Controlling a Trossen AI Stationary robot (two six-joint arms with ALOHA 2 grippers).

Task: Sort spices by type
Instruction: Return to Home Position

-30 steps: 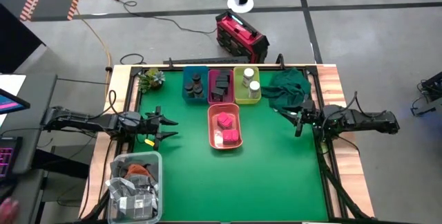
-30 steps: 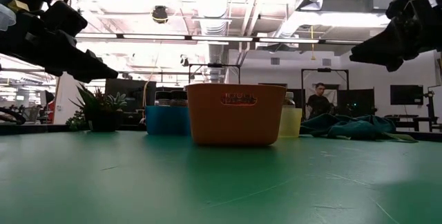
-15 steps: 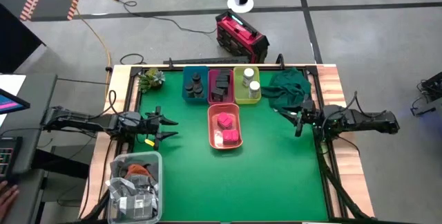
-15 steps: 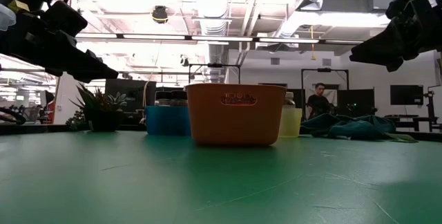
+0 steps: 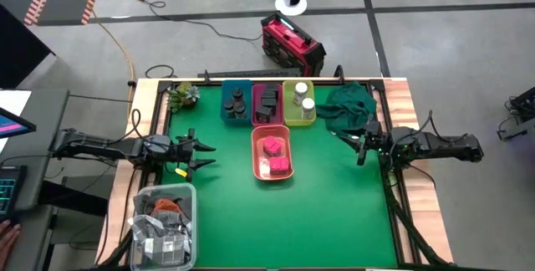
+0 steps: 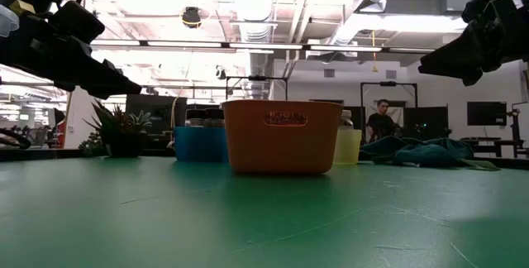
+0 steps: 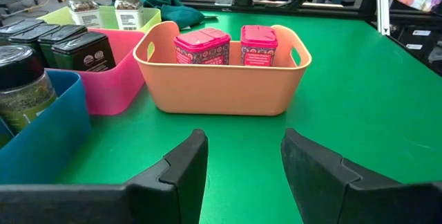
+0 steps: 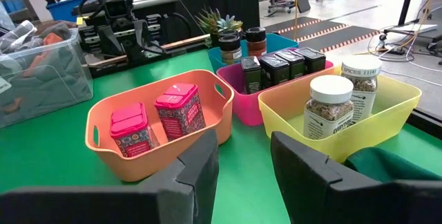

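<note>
The left claw (image 5: 206, 155) hangs empty at its own side of the table, fingers spread with bare mat showing between them, and the right claw (image 5: 354, 146) faces it from the opposite side, likewise spread and gripping nothing. That fits arms parked clear of the work rather than reaching for anything. Every spice in view sits between the two claws, none touching either. Straight ahead of the left claw is the salmon bin (image 7: 221, 91) with two magenta blocks (image 7: 202, 48) upright side by side. Beyond that bin, toward the back of the table, three bins stand in a row touching one another: the blue bin (image 7: 43, 135) with dark jars (image 7: 19, 73), the pink bin (image 7: 119, 86) with boxy packs (image 7: 83, 50), and the yellow bin (image 8: 349, 135) with two white-capped bottles (image 8: 330, 106), which lies closest to the right claw. One kind per bin is presumably the point of the layout, and I see no spice loose on the mat, so the sorting looks finished. A green cloth (image 5: 344, 105) lies bunched just beside the right claw, past the yellow bin.
</note>
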